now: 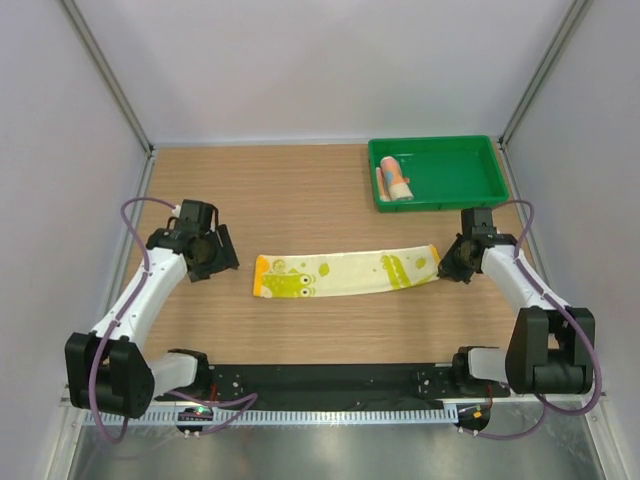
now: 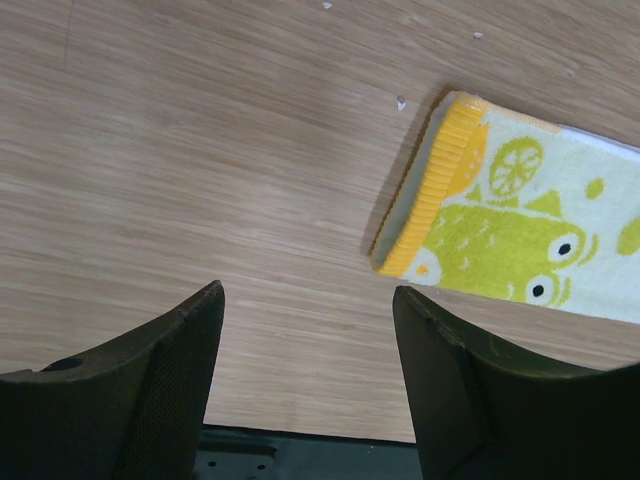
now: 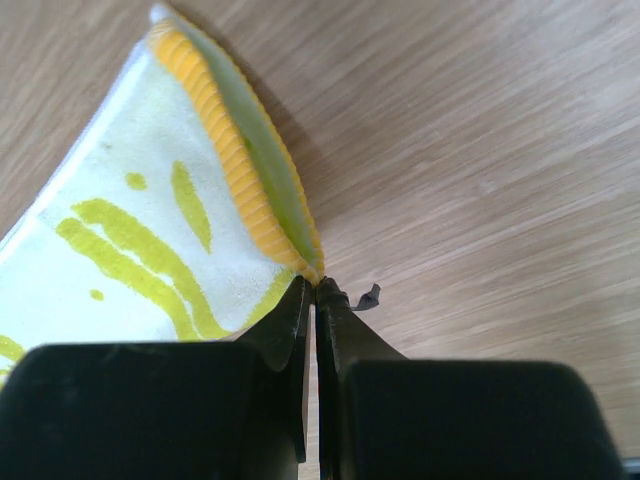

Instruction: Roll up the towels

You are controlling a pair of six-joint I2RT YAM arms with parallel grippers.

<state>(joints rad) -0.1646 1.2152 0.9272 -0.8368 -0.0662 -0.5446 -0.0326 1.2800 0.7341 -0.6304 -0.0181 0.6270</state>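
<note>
Yellow towel (image 1: 345, 275) outstretched, long axis left-right, right end nipped in right pincer (image 3: 314, 295); left pincer (image 2: 308, 292) agape.

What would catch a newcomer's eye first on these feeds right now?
The yellow towel lies flat as a long strip across the middle of the table, its right-end corner pinched in the shut right gripper and lifted a little. The left gripper hangs open just off its left end, not touching. In the green tray at the far right sits a blue-and-orange rolled towel.
</note>
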